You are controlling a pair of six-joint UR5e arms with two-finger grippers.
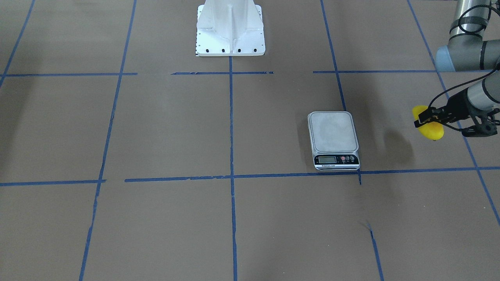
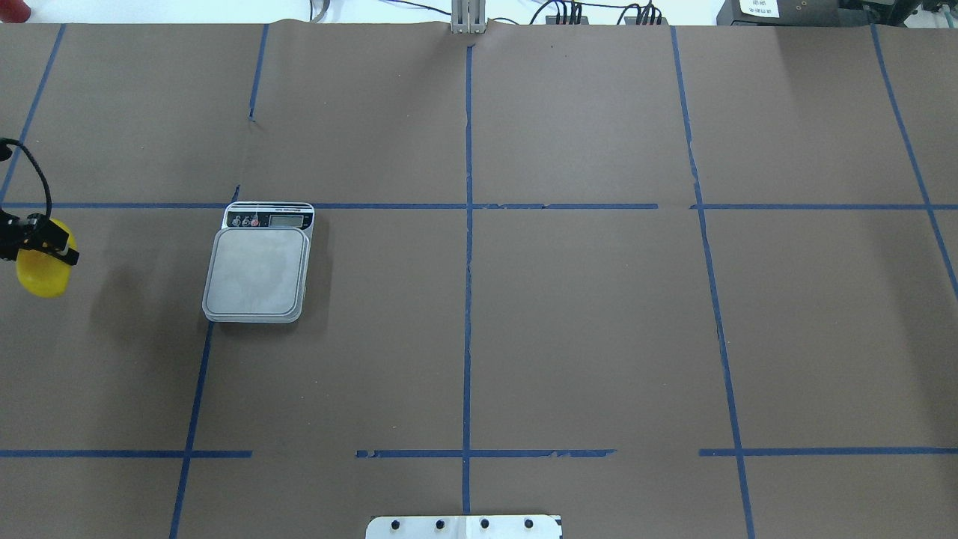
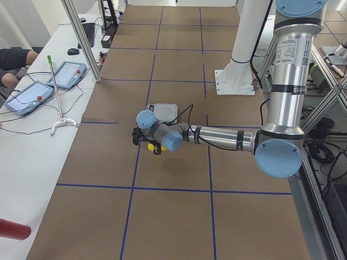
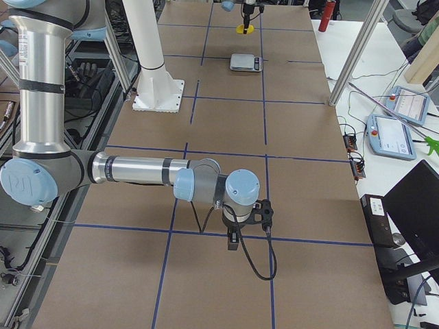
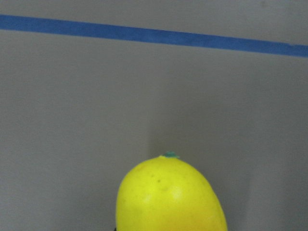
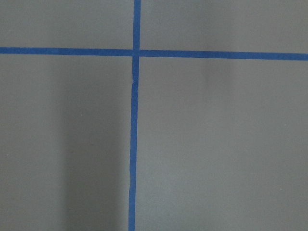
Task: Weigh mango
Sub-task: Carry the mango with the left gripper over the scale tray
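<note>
Yellow mango (image 1: 432, 132) inside left pincer (image 1: 422, 118)

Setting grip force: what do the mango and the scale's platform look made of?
The mango: smooth, glossy yellow skin with a soft highlight and a tiny green stem nub; real fruit or plastic replica, I cannot tell. The scale's platform: pale grey with a dull, mottled sheen, likely brushed metal, possibly plastic.
</note>
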